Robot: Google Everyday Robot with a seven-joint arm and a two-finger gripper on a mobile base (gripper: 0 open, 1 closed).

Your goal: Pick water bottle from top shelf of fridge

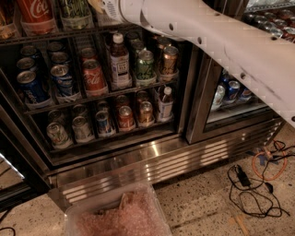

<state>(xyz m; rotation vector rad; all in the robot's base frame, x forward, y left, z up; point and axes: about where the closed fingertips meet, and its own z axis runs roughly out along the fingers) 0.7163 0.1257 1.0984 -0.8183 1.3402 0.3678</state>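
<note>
Standing at the left of the top shelf (55, 34), a red cola can (34, 10) sits in a clear holder. Just right of it is the water bottle (73, 7), with only its ribbed lower part in view, cut off by the upper edge. Just beside the bottle, on its right, the gripper (97, 4) hangs at shelf height. It is shut but mostly out of view, so I cannot tell whether it is pinching anything, nor whether it touches the bottle. The white arm (207, 37) slants from there down to the right edge, crossing the fridge (152, 159). Below it, the lower racks hold cans and a brown-liquid bottle (119, 60) with a white cap. Farther right, more cans stand behind a glass door (199, 101), and cables (258, 184) lie on the speckled floor.
</note>
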